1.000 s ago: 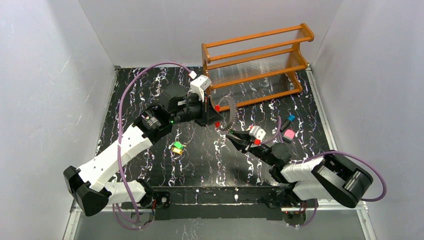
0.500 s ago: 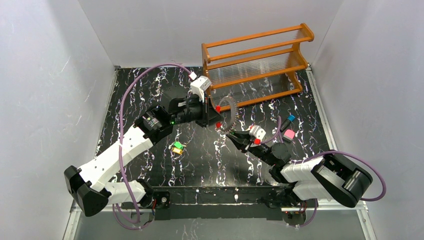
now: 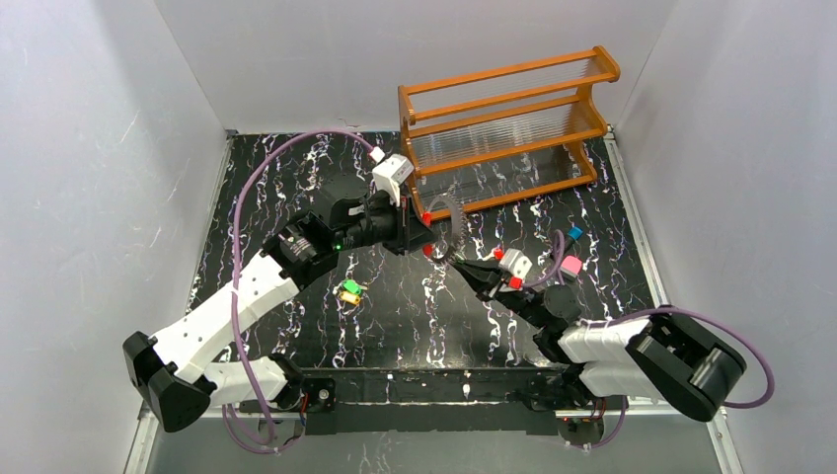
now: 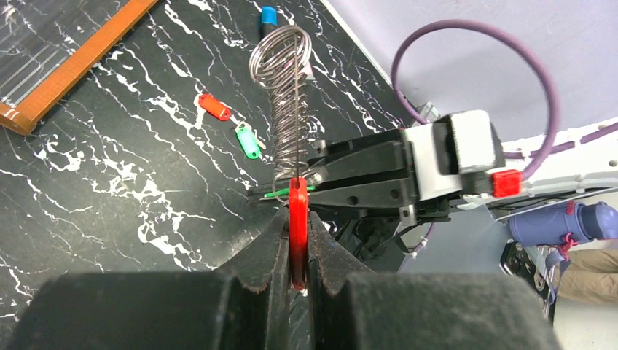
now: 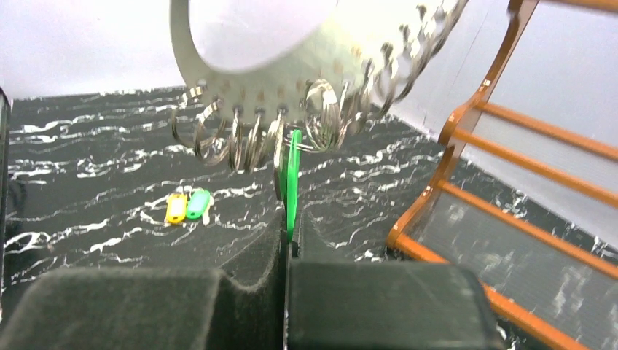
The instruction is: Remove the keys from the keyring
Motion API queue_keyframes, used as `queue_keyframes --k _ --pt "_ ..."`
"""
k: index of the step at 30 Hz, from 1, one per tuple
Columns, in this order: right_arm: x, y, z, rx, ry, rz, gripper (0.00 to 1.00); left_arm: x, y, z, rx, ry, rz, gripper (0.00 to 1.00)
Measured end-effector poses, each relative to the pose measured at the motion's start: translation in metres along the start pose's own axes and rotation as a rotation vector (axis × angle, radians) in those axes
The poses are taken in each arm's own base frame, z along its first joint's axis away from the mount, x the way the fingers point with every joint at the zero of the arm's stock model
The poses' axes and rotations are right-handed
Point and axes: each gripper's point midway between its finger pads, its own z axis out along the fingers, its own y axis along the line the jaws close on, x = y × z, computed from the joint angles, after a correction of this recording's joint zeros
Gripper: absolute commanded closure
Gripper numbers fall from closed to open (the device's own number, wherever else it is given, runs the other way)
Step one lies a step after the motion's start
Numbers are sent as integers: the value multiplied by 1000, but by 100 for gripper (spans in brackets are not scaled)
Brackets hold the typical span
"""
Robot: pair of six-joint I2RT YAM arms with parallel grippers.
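Observation:
The keyring (image 3: 455,219), a silvery ribbed coil, hangs in the air between my two grippers. My left gripper (image 3: 425,237) is shut on its red segment (image 4: 297,219), with the coil (image 4: 286,95) rising beyond the jaws. My right gripper (image 3: 471,266) is shut on a green key (image 5: 291,175) that hangs from the ring's small loops (image 5: 291,124). It also shows in the left wrist view (image 4: 364,175), just behind the red segment. Loose yellow and green keys (image 3: 349,290) lie on the table, and show in the right wrist view (image 5: 186,205). A red key (image 4: 215,107) and a green key (image 4: 248,141) lie loose too.
The orange wooden rack (image 3: 508,123) stands at the back right, close behind the ring. A blue item (image 3: 574,234) and a pink item (image 3: 570,265) lie at the right. Purple cables loop over both arms.
The left gripper and the ring have hardly moved. The right wrist has shifted slightly, and its gripper has closed on the green key.

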Motion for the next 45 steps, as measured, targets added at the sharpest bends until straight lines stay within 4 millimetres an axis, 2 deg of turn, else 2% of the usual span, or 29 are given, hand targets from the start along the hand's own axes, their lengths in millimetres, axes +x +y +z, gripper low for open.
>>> queue_keyframes --k 4,8,14,18,19,21,23,27,31,37,40,45 --pt "-17 -1 -1 1 -49 -26 99 2 4 -1 -16 -3 3 100" --pt "-24 1 -3 -15 -52 -52 99 4 11 -6 -50 -23 25 99" --pt "-3 5 -15 -31 72 -41 99 32 34 -14 -105 -43 41 99" --pt "21 4 -21 -21 222 -1 99 56 51 -16 -133 -66 30 100" --pt "34 2 -23 -6 325 36 99 68 61 -17 -150 -97 14 100" --pt "39 3 -24 -3 361 48 99 69 63 -16 -148 -116 7 99" --pt "47 1 -27 13 452 82 99 75 71 -15 -157 -167 -17 96" --pt "48 1 -25 24 577 132 99 99 90 -7 -173 -213 -104 92" --pt "59 3 -29 12 726 165 99 125 108 -3 -175 -277 -210 85" --pt "74 6 -30 -43 905 156 99 176 140 -2 -230 -289 -338 63" --pt "78 3 -23 -68 959 134 99 180 146 -4 -247 -303 -352 55" --pt "87 4 -15 -119 1030 110 99 172 144 -4 -238 -336 -336 52"
